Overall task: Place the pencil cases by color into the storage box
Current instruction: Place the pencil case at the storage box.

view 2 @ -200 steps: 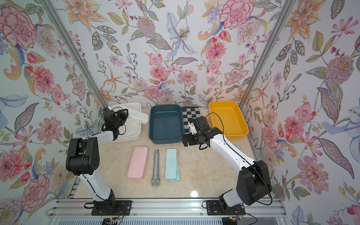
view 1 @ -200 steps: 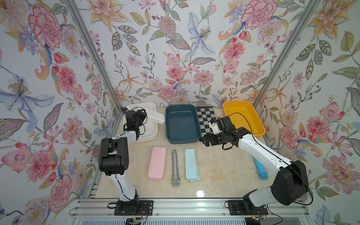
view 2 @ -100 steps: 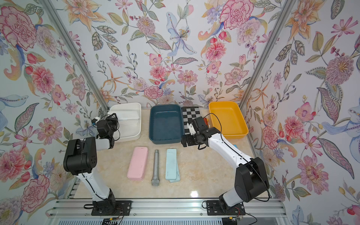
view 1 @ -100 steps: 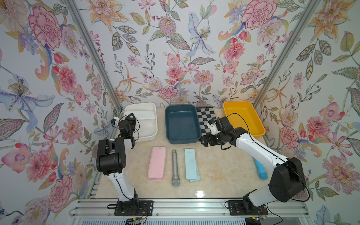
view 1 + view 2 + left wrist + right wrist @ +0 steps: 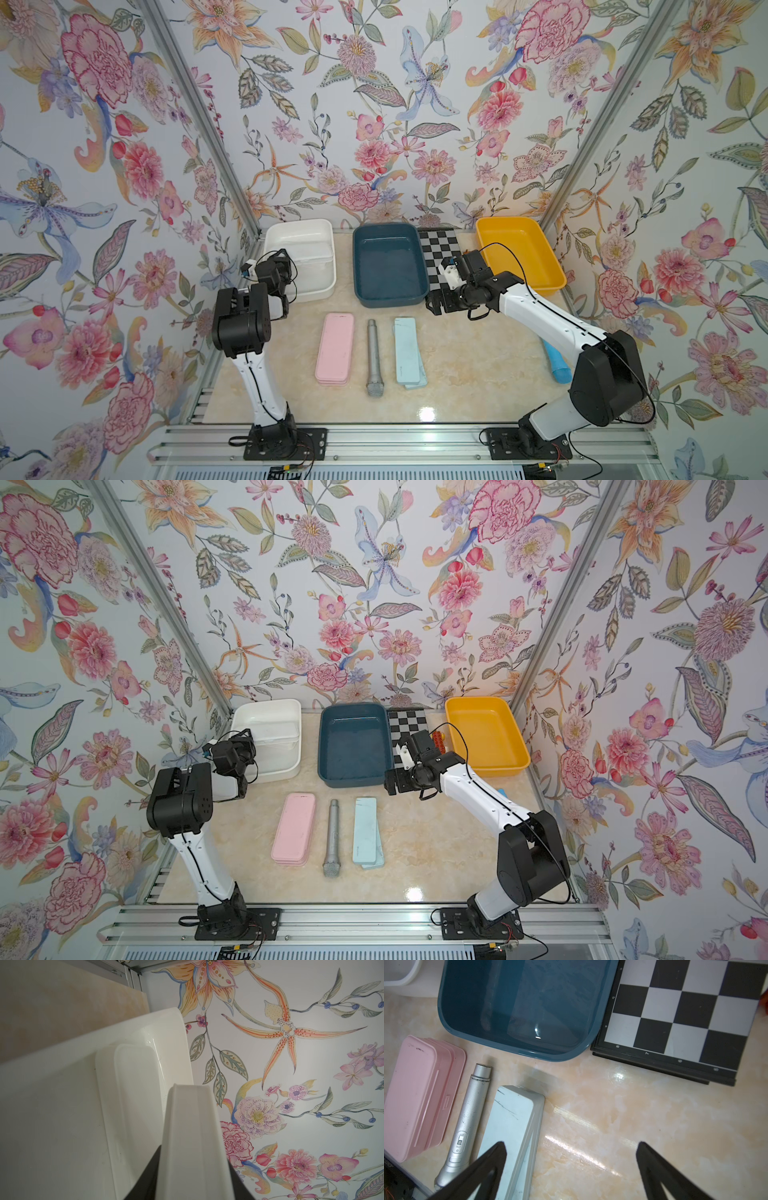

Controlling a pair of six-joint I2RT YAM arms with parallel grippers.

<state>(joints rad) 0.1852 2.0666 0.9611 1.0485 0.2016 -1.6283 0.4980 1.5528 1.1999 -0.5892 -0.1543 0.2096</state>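
Drawn back from over the white box [image 5: 299, 226], the left gripper [image 5: 286, 268] hangs at its left rim in both top views. Left wrist view: a white case [image 5: 191, 1136] sits between its fingers, grip impossible to tell, probably mid-release; a second white case [image 5: 133, 1105] lies boxed. Right wrist view: the right gripper [image 5: 571, 1144], fingers apart, hovers beside the pale blue cases [image 5: 512, 1122], likely straddling them next.

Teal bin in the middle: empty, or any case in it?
Empty. In both top views the teal bin shows only bare floor; the right wrist view shows just glare inside.
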